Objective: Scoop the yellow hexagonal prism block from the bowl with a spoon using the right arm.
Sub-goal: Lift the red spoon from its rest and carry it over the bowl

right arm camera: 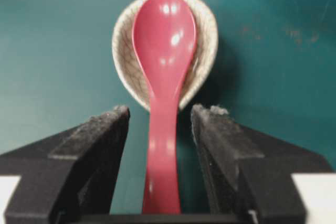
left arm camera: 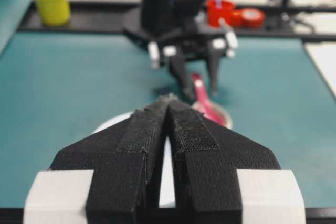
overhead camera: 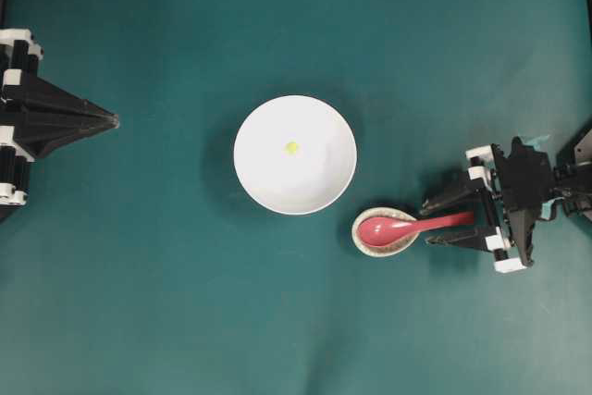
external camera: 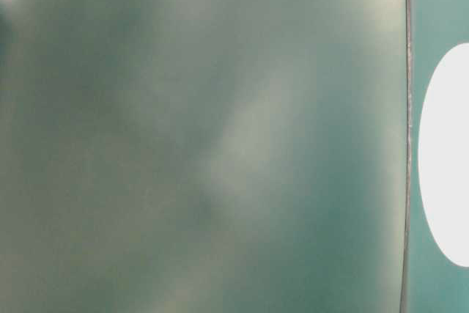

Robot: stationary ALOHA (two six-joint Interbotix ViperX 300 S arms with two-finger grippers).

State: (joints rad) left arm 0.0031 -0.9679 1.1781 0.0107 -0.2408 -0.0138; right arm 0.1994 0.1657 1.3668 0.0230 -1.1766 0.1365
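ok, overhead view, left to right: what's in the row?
left gripper → bowl with the yellow hexagonal prism block in it → small speckled dish holding the spoon → right gripper, jaws open either side of the spoon handle.

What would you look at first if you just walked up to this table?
The shiny pink-red spoon jumps out first; its scoop rests in a small crackled dish, and its handle runs between the open fingers of the right gripper without touching them. Next is the big white bowl in the middle of the green table, with one tiny yellow block inside. The left gripper sits shut at the far left.
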